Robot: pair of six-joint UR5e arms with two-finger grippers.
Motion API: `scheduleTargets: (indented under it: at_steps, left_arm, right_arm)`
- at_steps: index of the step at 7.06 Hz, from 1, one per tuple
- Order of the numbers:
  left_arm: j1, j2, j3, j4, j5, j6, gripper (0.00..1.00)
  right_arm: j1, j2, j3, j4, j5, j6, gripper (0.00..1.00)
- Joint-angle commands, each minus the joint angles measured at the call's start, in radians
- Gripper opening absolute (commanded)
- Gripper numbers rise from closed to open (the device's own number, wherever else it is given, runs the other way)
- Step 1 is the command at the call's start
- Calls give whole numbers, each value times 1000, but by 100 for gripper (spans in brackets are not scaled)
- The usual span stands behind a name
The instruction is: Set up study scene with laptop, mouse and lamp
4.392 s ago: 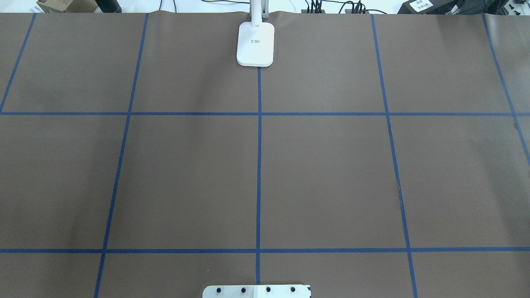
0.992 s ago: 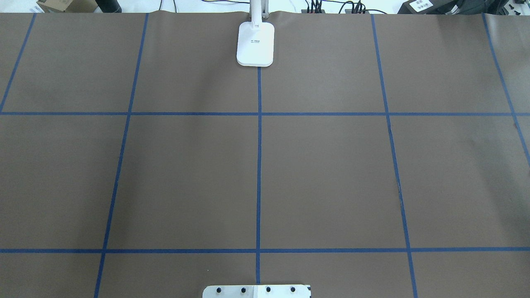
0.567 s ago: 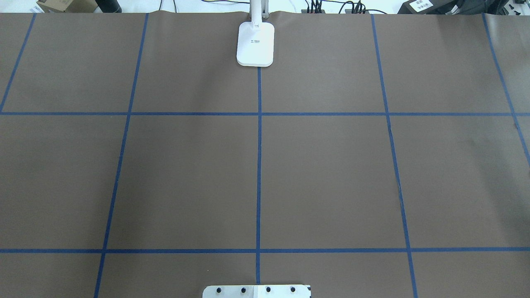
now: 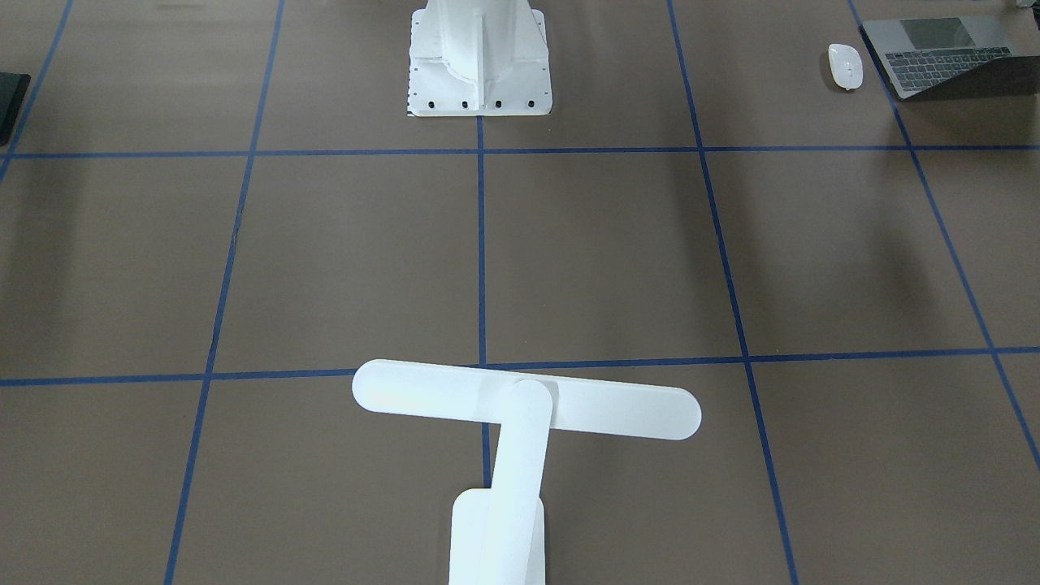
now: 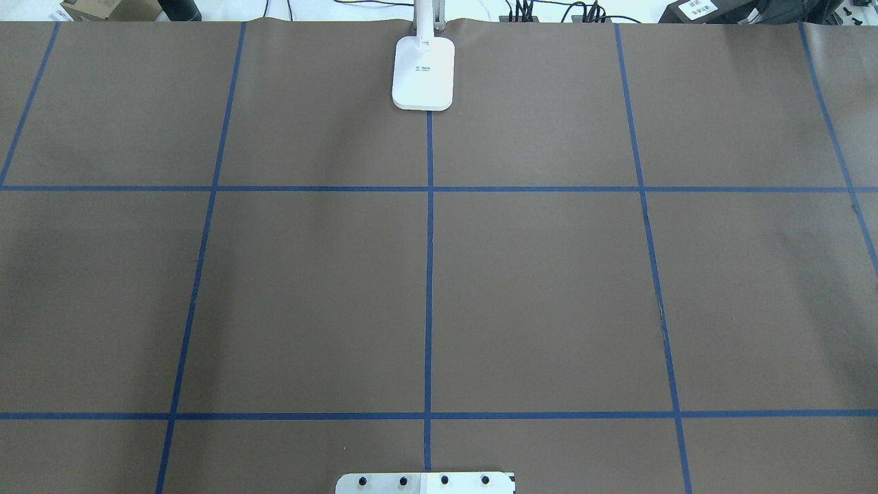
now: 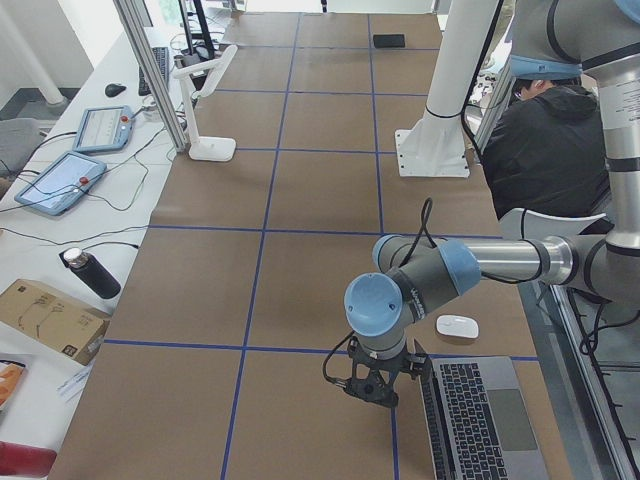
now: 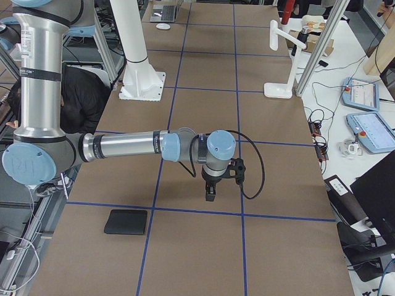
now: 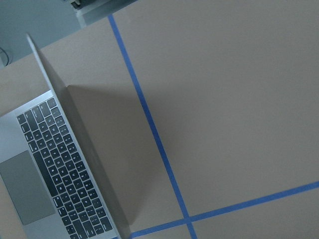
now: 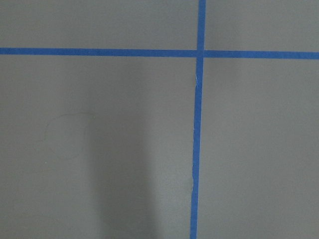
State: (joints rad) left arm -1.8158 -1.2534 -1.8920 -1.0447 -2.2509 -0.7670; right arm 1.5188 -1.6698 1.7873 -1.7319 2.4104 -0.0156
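The laptop (image 4: 946, 53) lies open at the table corner on my left side, keyboard up; it also shows in the left view (image 6: 480, 420) and the left wrist view (image 8: 55, 169). The white mouse (image 4: 845, 65) rests beside it (image 6: 457, 326). The white T-shaped lamp (image 4: 526, 402) stands at the far middle edge, base (image 5: 423, 72) on the centre line. My left gripper (image 6: 372, 385) hangs just beside the laptop's screen edge. My right gripper (image 7: 210, 192) points down over bare table. Both grippers are open.
A black mouse pad (image 7: 126, 222) lies on my right side, near the right gripper. The white ribbed pedestal (image 4: 479, 57) stands at the near middle edge. An operator (image 6: 550, 140) sits behind it. Tablets and cables (image 7: 364, 117) lie beyond the far edge.
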Motion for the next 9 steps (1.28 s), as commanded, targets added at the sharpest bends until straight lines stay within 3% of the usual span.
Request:
scheduleTargets:
  at_steps: [1,5,7,9]
  left_arm:
    - [-10,40,42,-3,-7,-9,100]
    - [-27,48,141,-99,-4,-55,100]
    - [-25,92,162,-210,2,-158,100]
    - [-27,113,171,-222,2,-181,100]
  right_arm:
    - [0,-1,0,0,6,-1,100]
    - [0,-1,-5,0,22,-3,100]
    - [0,-1,-2,0,22,-1,100]
    - [0,-1,0,2,22,-1,100]
